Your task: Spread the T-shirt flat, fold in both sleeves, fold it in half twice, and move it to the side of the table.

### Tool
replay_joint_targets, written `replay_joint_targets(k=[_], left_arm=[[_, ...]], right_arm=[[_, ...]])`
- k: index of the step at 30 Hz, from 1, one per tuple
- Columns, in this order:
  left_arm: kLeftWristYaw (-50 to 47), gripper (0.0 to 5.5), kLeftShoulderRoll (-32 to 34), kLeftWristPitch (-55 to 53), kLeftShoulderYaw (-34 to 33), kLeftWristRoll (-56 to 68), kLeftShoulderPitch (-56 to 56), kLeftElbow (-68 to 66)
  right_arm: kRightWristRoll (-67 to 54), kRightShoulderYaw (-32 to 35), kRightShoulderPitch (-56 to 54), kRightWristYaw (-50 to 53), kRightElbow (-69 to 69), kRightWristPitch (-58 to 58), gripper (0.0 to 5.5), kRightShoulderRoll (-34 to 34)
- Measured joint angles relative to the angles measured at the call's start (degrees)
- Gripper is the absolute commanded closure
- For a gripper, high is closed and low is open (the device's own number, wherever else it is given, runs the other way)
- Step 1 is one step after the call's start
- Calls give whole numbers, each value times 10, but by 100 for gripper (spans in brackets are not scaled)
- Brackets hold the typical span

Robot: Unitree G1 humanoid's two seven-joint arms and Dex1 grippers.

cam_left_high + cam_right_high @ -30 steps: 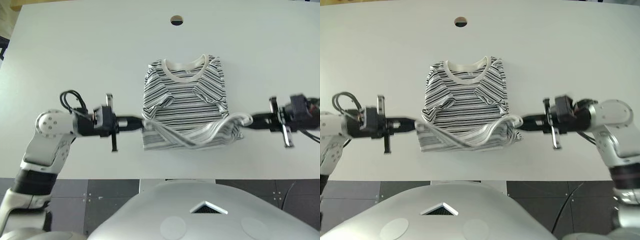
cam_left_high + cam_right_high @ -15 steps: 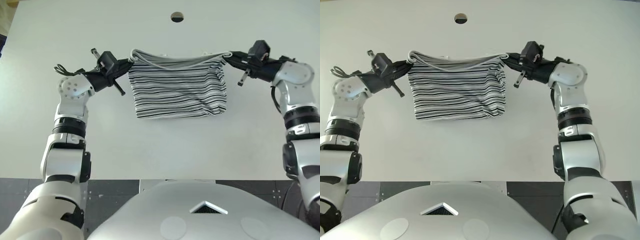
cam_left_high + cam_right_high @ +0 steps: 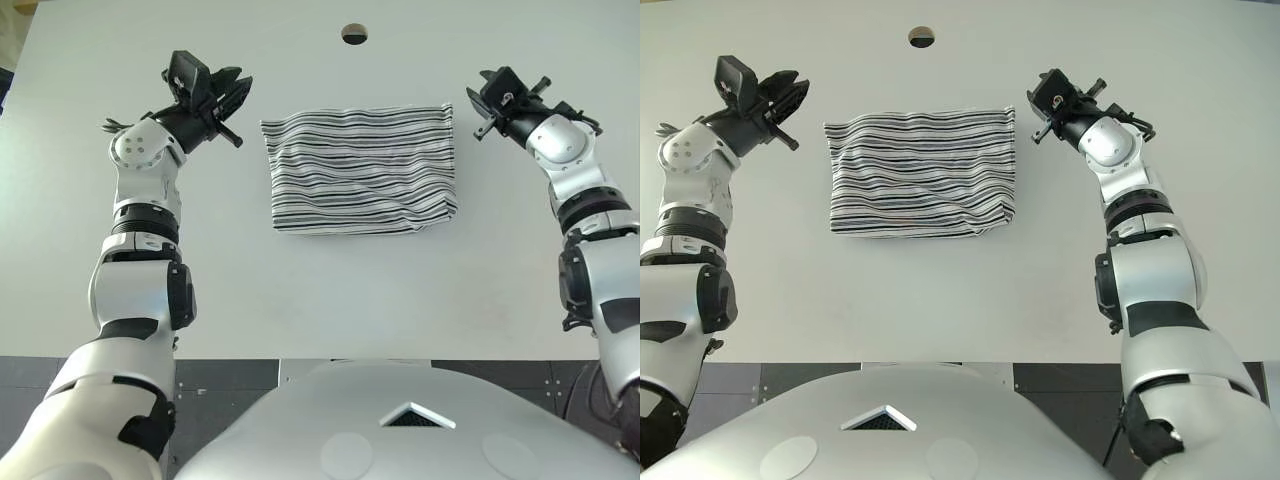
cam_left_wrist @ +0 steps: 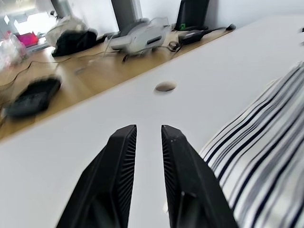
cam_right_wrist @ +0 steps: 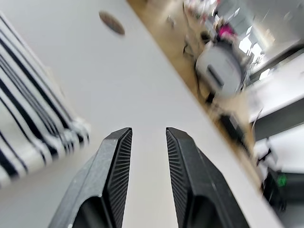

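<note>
The black-and-white striped T-shirt [image 3: 360, 170] lies folded into a wrinkled rectangle in the middle of the white table [image 3: 330, 290]. My left gripper [image 3: 241, 90] hovers just off the shirt's far left corner, open and holding nothing. My right gripper [image 3: 479, 100] sits just off the far right corner, also open and empty. In the left wrist view the black fingers [image 4: 121, 161] stand apart over bare table, with striped cloth [image 4: 266, 156] to one side. The right wrist view shows the same gap between its fingers [image 5: 114, 161], the shirt's edge [image 5: 28, 123] beside them.
A round cable hole [image 3: 353, 35] sits in the table beyond the shirt. Past the table's far edge lie a wooden desk [image 4: 71, 80] with cables and devices. Bare tabletop stretches on both sides of the shirt and in front of it.
Both grippers carried the shirt's near hem up and over to the far edge, folding it in half. They then let go, opened and drew apart outward.
</note>
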State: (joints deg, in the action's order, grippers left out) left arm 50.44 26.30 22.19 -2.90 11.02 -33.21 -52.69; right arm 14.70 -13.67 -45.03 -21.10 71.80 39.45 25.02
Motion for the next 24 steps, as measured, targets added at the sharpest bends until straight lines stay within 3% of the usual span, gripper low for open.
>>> replay_joint_targets(k=[5, 9, 17, 20, 24], left_arm=[[69, 453, 3, 0, 64, 14, 168, 286], [87, 453, 47, -5, 149, -93, 259, 450], [-63, 453, 110, 104, 245, -381, 199, 390], [-176, 453, 136, 122, 296, -516, 117, 335], [-369, 453, 149, 123, 420, -742, -18, 236]], right_arm=[[15, -29, 16, -51, -54, 119, 418, 6], [88, -90, 38, -91, -86, 159, 418, 33], [167, -167, 29, -142, -122, 153, 418, 79], [122, -171, 43, -257, -206, 122, 418, 115], [-54, -205, 128, -479, -452, -30, 418, 174]])
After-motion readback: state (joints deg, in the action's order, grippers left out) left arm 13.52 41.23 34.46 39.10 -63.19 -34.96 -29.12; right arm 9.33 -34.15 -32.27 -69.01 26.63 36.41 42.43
